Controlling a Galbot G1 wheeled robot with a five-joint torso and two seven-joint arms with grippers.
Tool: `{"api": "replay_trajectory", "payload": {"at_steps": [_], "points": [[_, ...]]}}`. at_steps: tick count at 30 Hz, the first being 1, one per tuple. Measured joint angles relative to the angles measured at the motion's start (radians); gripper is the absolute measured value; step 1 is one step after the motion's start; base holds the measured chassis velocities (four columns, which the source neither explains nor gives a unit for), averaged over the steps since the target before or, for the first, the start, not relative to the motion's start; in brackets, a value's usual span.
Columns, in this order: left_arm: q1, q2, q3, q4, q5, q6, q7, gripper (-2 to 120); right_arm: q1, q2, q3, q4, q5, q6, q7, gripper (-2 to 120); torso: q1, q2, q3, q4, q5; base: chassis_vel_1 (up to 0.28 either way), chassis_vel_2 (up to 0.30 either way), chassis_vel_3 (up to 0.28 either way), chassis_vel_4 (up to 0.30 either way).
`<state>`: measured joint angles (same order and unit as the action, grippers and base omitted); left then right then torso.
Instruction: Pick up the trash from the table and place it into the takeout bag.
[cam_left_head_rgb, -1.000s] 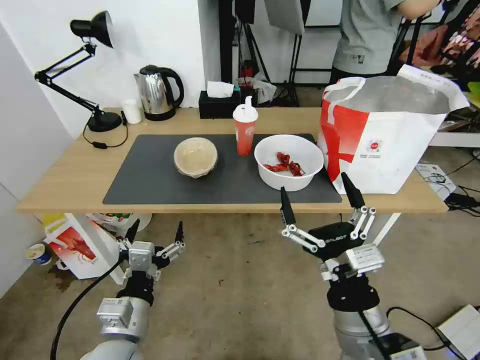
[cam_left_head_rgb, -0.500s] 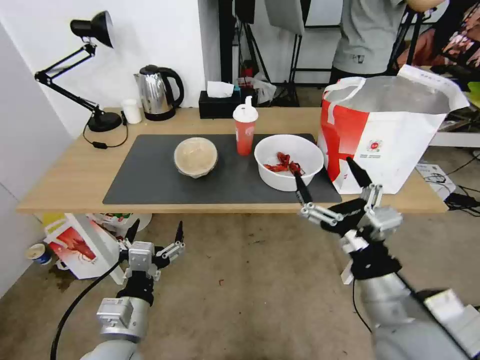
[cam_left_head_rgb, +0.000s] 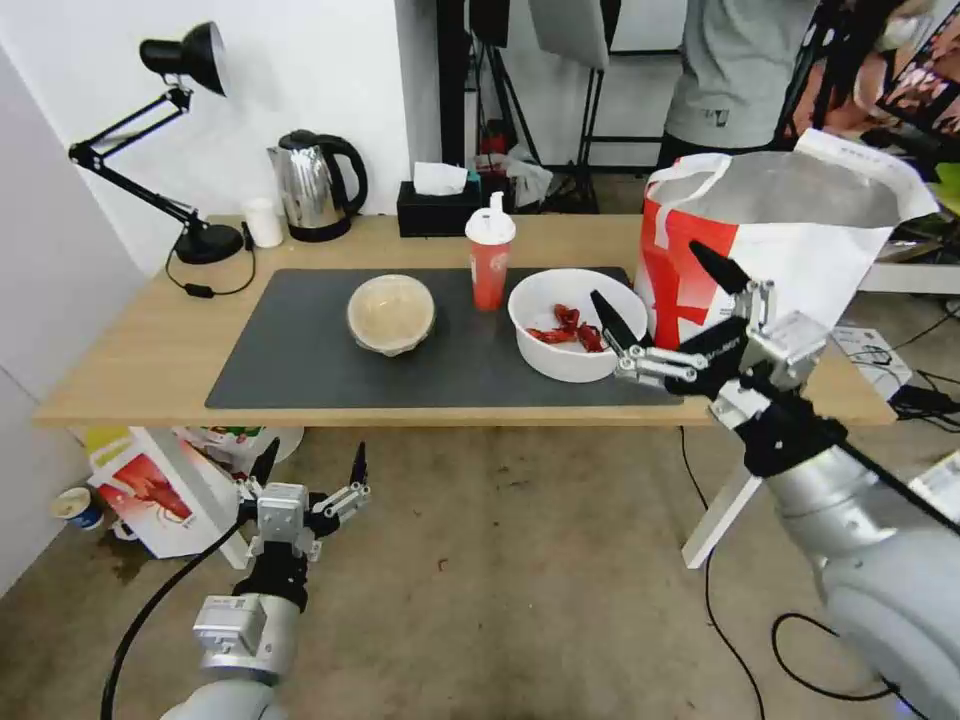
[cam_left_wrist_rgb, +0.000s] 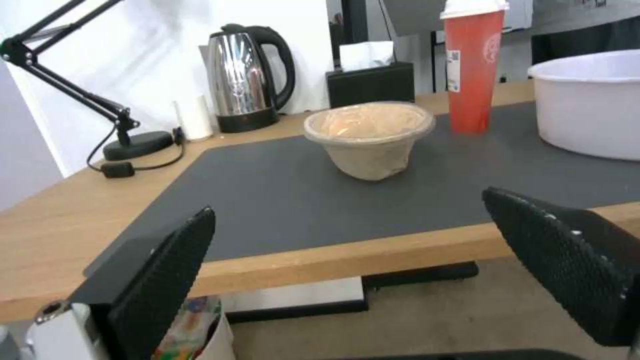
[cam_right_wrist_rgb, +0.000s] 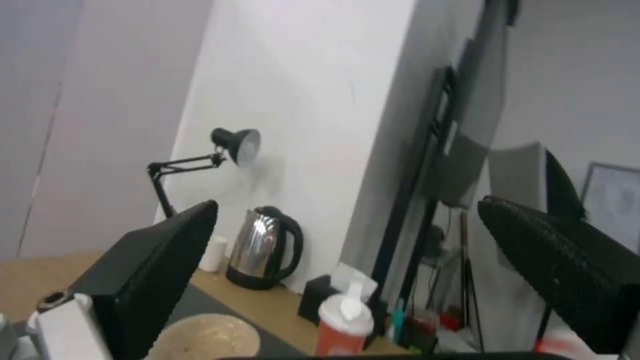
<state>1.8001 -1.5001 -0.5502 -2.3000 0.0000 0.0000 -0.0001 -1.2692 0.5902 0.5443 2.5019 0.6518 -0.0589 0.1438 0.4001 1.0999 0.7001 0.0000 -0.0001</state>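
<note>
The left tool (cam_left_head_rgb: 310, 470) hangs over the bare floor, in front of the counter's (cam_left_head_rgb: 120, 370) near edge and a little above its level, fingers spread and gripping nothing. To the right, the right tool (cam_left_head_rgb: 668, 300) is raised above the near edge, its two black fingers wide apart and empty. One fingertip (cam_left_head_rgb: 603, 305) lies over the near right rim of the wide white bowl (cam_left_head_rgb: 560, 300) of red crayfish shells, the other against the red side panel of the takeout bag (cam_left_head_rgb: 800, 270); whether either touches cannot be told.

The bowl sits at the near right of the dark grey mat (cam_left_head_rgb: 290, 350), just beside the bag. The bag stands upright at the counter's right end, mouth open and foil lining showing. Open mat stretches left of the white bowl as far as the beige clear-lidded bowl (cam_left_head_rgb: 391, 313), which sits mid-mat with room all around it. The red drink cup (cam_left_head_rgb: 490, 262) with its white spouted lid stands upright behind the gap between the two bowls, near the mat's far edge.

Along the far edge of the counter run a desk lamp (cam_left_head_rgb: 190, 150), a small white cup (cam_left_head_rgb: 264, 221), a steel kettle (cam_left_head_rgb: 315, 185) and a black tissue box (cam_left_head_rgb: 437, 205). Under the counter's left end, a smaller red-and-white bag (cam_left_head_rgb: 150, 490) rests on the floor.
</note>
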Motion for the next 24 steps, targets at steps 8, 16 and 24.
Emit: {"api": "replay_trajectory", "payload": {"at_steps": [8, 16, 24], "points": [[0.0, 0.0, 0.0, 0.0, 0.0, 0.0, 0.0, 100, 0.14, -0.135, -0.005, 0.0, 0.138, -0.132, 0.009, 100, 0.0, 0.0, 0.0, -0.0002, 0.0001, 0.0, 0.0, 0.0, 0.0], [0.0, 0.0, 0.0, 0.0, 0.0, 0.0, 0.0, 100, 0.176, -0.182, 0.016, 0.0, 0.217, -0.194, 0.045, 100, 0.0, 0.0, 0.0, -0.0001, 0.0002, 0.0, 0.0, 0.0, 0.0], [0.0, 0.0, 0.0, 0.0, 0.0, 0.0, 0.0, 100, 0.172, -0.275, 0.021, 0.0, 0.323, -0.232, 0.165, 100, 0.0, 0.0, 0.0, -0.0001, 0.0002, 0.0, 0.0, 0.0, 0.0]]}}
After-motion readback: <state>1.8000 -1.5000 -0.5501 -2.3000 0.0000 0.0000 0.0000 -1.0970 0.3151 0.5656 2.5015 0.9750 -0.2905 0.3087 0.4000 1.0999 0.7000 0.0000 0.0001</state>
